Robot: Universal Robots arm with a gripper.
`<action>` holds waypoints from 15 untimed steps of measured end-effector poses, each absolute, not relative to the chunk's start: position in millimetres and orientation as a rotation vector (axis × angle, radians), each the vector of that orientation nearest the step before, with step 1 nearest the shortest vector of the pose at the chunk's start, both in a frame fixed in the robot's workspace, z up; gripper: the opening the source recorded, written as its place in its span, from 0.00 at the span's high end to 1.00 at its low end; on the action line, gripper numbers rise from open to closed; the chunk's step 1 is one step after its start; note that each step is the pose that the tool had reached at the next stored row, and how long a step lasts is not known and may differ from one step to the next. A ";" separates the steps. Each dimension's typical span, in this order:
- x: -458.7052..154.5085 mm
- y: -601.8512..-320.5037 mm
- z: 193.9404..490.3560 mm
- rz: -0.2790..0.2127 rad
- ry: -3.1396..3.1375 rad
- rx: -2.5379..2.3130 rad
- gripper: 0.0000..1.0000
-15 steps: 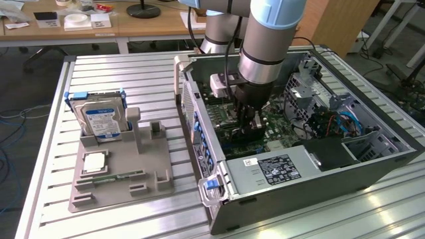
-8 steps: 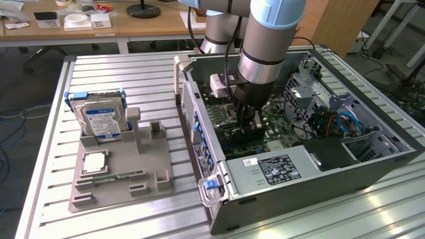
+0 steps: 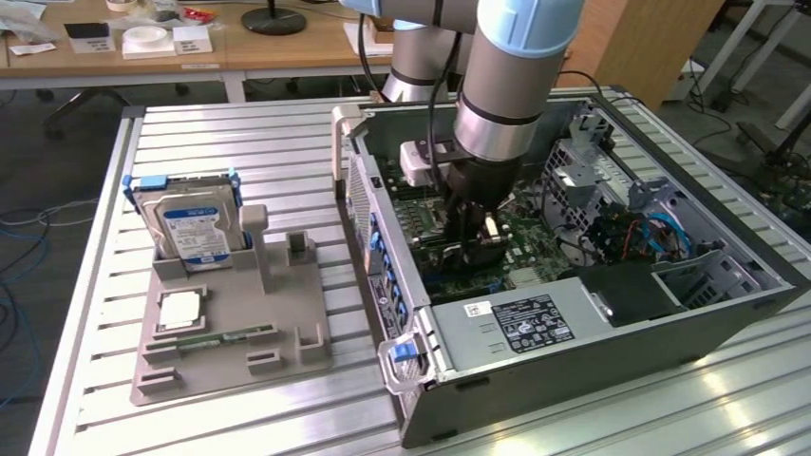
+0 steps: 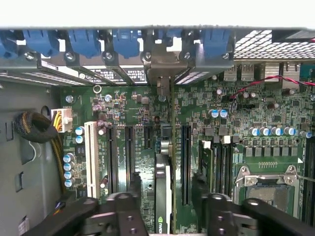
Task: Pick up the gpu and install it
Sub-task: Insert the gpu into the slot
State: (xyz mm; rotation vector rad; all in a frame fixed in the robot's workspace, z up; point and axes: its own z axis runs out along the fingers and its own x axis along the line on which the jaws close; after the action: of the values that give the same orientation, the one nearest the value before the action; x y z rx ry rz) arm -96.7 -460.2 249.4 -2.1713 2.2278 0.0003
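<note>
The gpu [image 4: 164,189] stands on edge in a motherboard slot, seen from above as a thin dark card with a brownish board edge. Its silver end bracket [image 4: 159,66] sits against the case's rear wall among the blue slot latches. My gripper [image 4: 167,211] hangs directly over the card, its dark fingers [image 4: 133,209] standing apart on either side with a gap to the card on each. It is open and holds nothing. In the exterior view the gripper [image 3: 472,242] reaches down into the open computer case [image 3: 571,351], over the motherboard.
On the exterior view's left, a grey fixture [image 3: 228,351] holds a silver hard drive [image 3: 197,223], a processor chip [image 3: 178,309] and a green memory stick [image 3: 222,334]. Inside the case are the CPU socket [image 4: 268,184], a cable bundle [image 4: 37,128] and the drive cage [image 3: 602,190].
</note>
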 end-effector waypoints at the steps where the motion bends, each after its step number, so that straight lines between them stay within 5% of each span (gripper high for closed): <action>1: -96.7 -460.2 249.3 0.000 2.228 -2.171 0.49; 2: -96.7 -460.2 249.3 0.000 2.228 -2.171 0.43; 15: -96.7 -460.2 249.9 0.000 2.228 -2.171 0.43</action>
State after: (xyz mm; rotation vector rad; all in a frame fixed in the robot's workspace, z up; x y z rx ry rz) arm -96.7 -460.2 249.9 -2.1715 2.2279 0.0002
